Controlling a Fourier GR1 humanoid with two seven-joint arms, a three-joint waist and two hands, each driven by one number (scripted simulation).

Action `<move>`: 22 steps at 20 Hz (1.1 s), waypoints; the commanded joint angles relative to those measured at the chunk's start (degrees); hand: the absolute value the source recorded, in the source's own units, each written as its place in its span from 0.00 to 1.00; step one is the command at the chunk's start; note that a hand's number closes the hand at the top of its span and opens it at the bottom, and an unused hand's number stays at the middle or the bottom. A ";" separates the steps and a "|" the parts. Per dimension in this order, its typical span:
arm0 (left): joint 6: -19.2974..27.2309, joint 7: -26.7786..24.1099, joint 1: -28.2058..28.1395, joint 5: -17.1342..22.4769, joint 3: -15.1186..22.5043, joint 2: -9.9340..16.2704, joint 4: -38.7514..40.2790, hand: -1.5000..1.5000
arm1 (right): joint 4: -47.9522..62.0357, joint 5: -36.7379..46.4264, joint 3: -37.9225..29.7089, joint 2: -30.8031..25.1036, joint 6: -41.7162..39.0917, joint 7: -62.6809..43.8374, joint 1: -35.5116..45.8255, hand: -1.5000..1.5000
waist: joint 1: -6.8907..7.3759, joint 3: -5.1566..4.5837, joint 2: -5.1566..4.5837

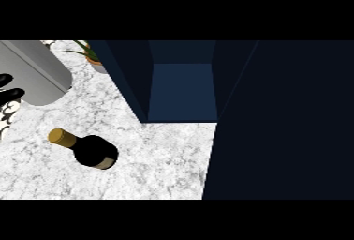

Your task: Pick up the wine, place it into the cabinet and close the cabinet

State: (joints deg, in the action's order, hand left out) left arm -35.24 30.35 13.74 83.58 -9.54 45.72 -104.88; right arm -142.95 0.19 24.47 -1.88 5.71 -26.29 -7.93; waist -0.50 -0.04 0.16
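Note:
A dark wine bottle (91,150) with a gold cap stands on the marbled counter (159,159), left of centre. The dark blue cabinet (183,91) stands open behind it, showing a bare blue interior. Its open door (283,122) fills the right side of the view. My left hand (10,95) shows at the left edge in front of a grey object (38,70), fingers relaxed and holding nothing, well apart from the bottle. My right hand does not show.
A potted plant (88,55) sits at the back, just left of the cabinet's side wall. The counter runs from the bottle to the cabinet's opening.

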 commanded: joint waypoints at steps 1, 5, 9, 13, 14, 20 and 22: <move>-0.74 1.42 -1.27 -0.20 -0.65 -1.04 -1.08 0.00 | -8.87 6.39 2.79 -1.22 1.85 -4.45 -1.49 0.00 | 0.14 0.00 0.07; -1.97 2.22 -1.97 -2.00 -1.85 -1.10 0.23 0.00 | -8.85 7.74 2.01 -1.19 4.86 -9.89 4.49 0.00 | 0.32 -0.04 0.08; -2.90 1.57 -1.00 -5.51 0.15 -4.50 2.24 0.00 | -10.72 6.45 1.30 -2.86 5.69 -11.21 5.82 0.00 | -0.09 -0.04 0.04; -0.37 0.36 2.36 -12.98 2.30 -8.35 4.40 0.00 | -11.32 7.70 4.15 -4.80 6.55 -8.63 2.05 0.00 | -1.11 0.00 0.08; -2.35 -0.36 1.32 -15.46 2.45 -9.77 4.89 0.00 | -9.93 11.14 6.67 -2.85 9.10 -12.58 6.60 0.00 | -0.67 -0.10 0.07; -7.37 -1.21 -0.09 -18.50 1.61 -12.28 7.73 0.00 | -11.71 9.37 5.54 -6.33 9.40 -10.17 4.43 0.00 | -0.40 -0.04 0.13; -10.85 -3.07 -0.42 -24.46 2.94 -16.25 11.19 0.00 | -8.69 9.29 4.14 -5.24 10.84 -12.77 9.26 0.00 | -0.35 -0.08 -0.06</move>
State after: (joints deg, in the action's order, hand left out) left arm -43.02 29.40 14.22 65.84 -7.66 34.01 -95.80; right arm -143.56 3.10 28.66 -6.44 15.16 -33.60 -0.07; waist -0.98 -0.09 0.18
